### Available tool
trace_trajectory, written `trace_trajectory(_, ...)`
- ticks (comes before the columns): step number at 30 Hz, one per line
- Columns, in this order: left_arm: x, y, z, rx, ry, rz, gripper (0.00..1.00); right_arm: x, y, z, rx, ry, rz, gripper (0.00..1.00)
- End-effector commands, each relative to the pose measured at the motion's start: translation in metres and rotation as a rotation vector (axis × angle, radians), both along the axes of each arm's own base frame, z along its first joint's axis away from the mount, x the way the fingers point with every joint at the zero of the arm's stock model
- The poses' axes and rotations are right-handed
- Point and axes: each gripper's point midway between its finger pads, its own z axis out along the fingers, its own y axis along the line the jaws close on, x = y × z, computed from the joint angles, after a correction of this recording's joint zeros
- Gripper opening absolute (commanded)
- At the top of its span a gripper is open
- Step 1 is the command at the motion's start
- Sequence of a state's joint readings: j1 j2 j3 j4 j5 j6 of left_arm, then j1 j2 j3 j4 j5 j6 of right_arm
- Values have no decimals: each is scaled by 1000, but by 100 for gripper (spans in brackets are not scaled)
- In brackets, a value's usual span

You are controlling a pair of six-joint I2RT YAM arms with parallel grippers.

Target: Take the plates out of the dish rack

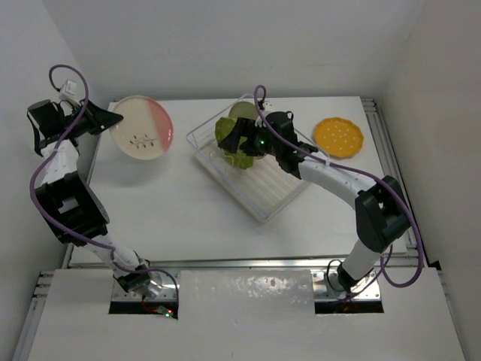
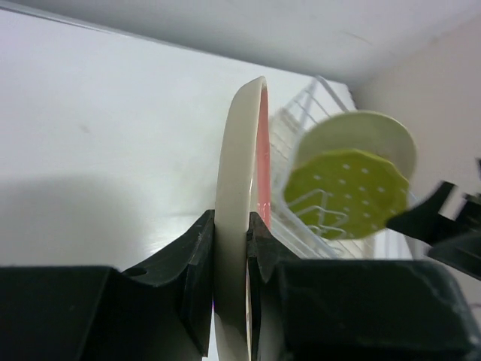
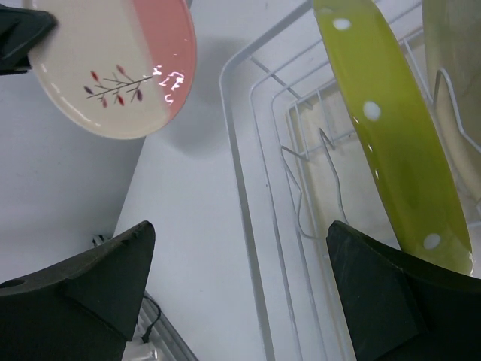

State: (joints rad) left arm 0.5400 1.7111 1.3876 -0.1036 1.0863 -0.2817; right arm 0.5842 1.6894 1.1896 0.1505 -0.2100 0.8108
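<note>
The left gripper [image 2: 231,252] is clenched on the rim of the cream-and-pink plate [image 2: 239,173]. Its black fingers pinch the edge from both faces, so the plate shows edge-on in the wrist view. In the top view the plate sits at the upper left of the frame, over the white table [image 1: 188,210] and well apart from the dish rack [image 1: 259,192]. The right gripper [image 3: 240,229] is spread wide and grasps nothing. It hangs over the rack's upper-left part, with the olive-green dotted plate [image 3: 398,150] just beside the finger at the lower right of its wrist frame. That plate leans upright among the wire prongs, and the pale green-and-cream plate [image 3: 460,68] stands behind it at the upper right. The orange-yellow plate [image 1: 337,137] lies flat on the table to the right of the rack. All look like glazed ceramic: stiff, smooth and glossy, so probably slippery and liable to chip against the wire. The olive one is small and scalloped and is likely light. Its exposed upper rim seems the place to pinch, one finger on each face, lifting straight up out of the prongs.
</note>
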Motion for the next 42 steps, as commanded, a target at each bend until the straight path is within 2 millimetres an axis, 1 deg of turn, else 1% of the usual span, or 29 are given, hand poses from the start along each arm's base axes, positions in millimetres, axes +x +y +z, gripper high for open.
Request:
trace_trajectory(1, 11, 20, 7, 49, -82, 42, 0, 5, 3, 41, 20, -116, 37, 94)
trace_trajectory(3, 13, 24, -20, 30, -28, 60, 0, 6, 3, 44, 15, -131, 41, 94)
trace_trajectory(8, 14, 28, -63, 20, 29, 89, 0, 8, 4, 53, 11, -149, 40, 94)
trace_trajectory(9, 13, 28, -75, 4, 54, 87, 0, 9, 3, 53, 10, -148, 37, 95)
trace_trajectory(13, 14, 33, -99, -31, 96, 114, 0, 9, 2, 53, 8, -142, 30, 94)
trace_trajectory(15, 13, 38, -108, -48, 106, 138, 0, 9, 2, 53, 7, -137, 30, 94)
trace_trajectory(16, 14, 39, -115, -63, 124, 139, 0, 9, 2, 54, 8, -138, 30, 94)
trace_trajectory(20, 9, 35, -132, -92, 162, 132, 0, 10, 2, 56, 3, -142, 26, 94)
trace_trajectory(22, 8, 36, -137, -94, 169, 139, 0, 11, 1, 56, 2, -142, 18, 95)
trace_trajectory(24, 7, 42, -142, -90, 174, 160, 0, 10, 0, 57, 3, -140, 16, 95)
trace_trajectory(25, 8, 45, -150, -89, 191, 177, 0, 10, 0, 57, 4, -142, 15, 95)
trace_trajectory(26, 9, 48, -153, -92, 204, 185, 0, 10, 0, 56, 2, -139, 16, 95)
trace_trajectory(27, 8, 51, -162, -104, 231, 193, 0, 10, 0, 59, 5, -143, 15, 95)
trace_trajectory(28, 8, 53, -169, -104, 252, 197, 1, 10, 0, 60, 6, -144, 15, 95)
trace_trajectory(29, 6, 53, -176, -117, 285, 194, 5, 9, -1, 62, 5, -149, 16, 95)
trace_trajectory(30, 4, 53, -179, -116, 288, 190, 9, 9, -1, 63, 6, -151, 15, 95)
trace_trajectory(31, 2, 51, -181, -120, 293, 185, 17, 9, -2, 64, 4, -154, 14, 95)
trace_trajectory(34, -6, 47, -196, -127, 328, 187, 32, 9, -5, 67, 2, -163, -2, 95)
trace_trajectory(36, -7, 50, -203, -117, 342, 201, 34, 9, -7, 69, 3, -169, -9, 95)
trace_trajectory(37, -6, 55, -208, -104, 356, 227, 33, 9, -7, 69, 2, -169, -11, 95)
trace_trajectory(38, -7, 57, -213, -105, 372, 238, 32, 9, -8, 69, 2, -170, -14, 95)
trace_trajectory(39, -5, 62, -215, -93, 378, 258, 27, 8, -8, 72, 4, -176, -15, 95)
trace_trajectory(42, -6, 67, -221, -79, 402, 280, 28, 8, -11, 73, -5, -181, -20, 95)
